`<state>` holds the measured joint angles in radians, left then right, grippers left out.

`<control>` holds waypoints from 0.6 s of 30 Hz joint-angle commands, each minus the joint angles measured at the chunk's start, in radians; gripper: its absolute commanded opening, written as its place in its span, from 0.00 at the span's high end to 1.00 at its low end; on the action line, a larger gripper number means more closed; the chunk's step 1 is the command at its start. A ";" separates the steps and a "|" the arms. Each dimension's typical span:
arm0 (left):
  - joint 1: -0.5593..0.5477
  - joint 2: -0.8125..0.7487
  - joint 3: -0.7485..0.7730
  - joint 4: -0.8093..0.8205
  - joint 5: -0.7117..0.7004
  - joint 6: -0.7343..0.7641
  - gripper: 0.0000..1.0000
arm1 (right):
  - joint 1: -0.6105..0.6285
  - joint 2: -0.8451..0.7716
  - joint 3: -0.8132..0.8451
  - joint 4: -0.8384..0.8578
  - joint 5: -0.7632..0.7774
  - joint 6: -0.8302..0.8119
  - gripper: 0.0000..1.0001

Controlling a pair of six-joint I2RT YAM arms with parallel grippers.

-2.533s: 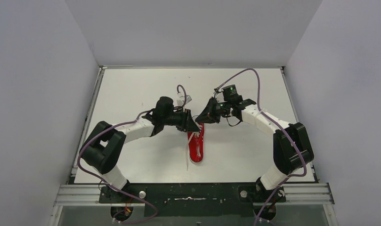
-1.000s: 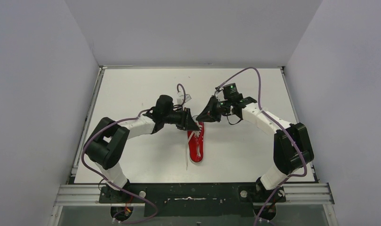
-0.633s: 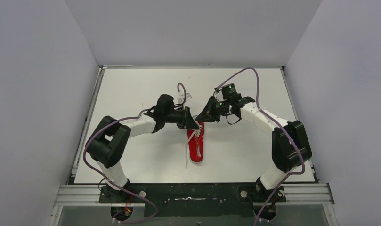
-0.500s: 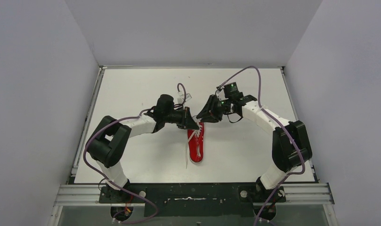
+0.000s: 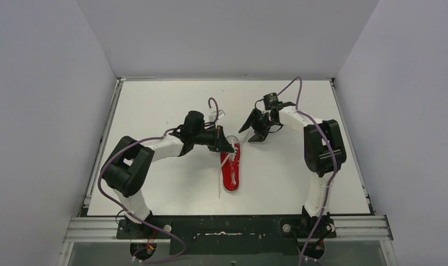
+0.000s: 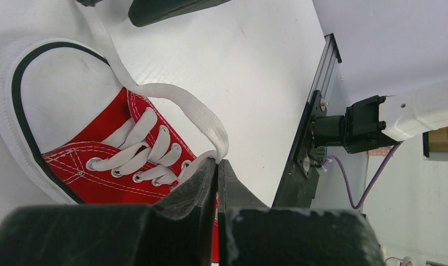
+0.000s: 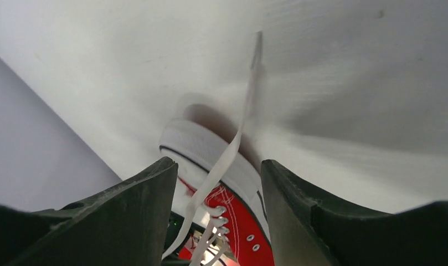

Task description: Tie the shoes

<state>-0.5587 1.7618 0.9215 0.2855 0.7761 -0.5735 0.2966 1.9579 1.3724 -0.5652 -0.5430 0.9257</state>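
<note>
**Figure: Lace work, with no knot formed yet. One strand is held and its run lies free.**
Your left gripper [image 6: 217,162] is clamped on a fold of white lace [image 6: 171,100] beside the eyelets of the red sneaker [image 5: 231,176], which lies near the middle of the table [image 5: 155,100] with its toe toward the far edge. Your right gripper [image 5: 252,132] hangs past the toe with its jaws wide apart, and the lace runs between them ungripped. The next move probably calls for you to close on that run and cross it. No container is in view, and the shoe's opening shows only its insole.

A lace [image 7: 239,136] from the sneaker [image 7: 235,219] crosses between parted end effector [image 7: 216,166] fingers.
</note>
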 commanded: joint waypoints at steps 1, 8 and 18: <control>0.006 -0.006 0.024 0.065 0.030 -0.023 1.00 | 0.012 0.042 0.061 -0.018 0.082 0.098 0.44; 0.008 -0.009 0.020 0.070 0.028 -0.036 1.00 | 0.027 0.073 0.024 0.070 0.139 0.162 0.69; 0.054 -0.017 -0.062 0.209 0.035 -0.145 1.00 | 0.047 0.068 0.141 0.272 -0.019 0.007 1.00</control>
<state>-0.5316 1.7618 0.8909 0.3531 0.7891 -0.6552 0.3153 2.0430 1.4342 -0.4389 -0.4915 0.9829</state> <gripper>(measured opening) 0.007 0.021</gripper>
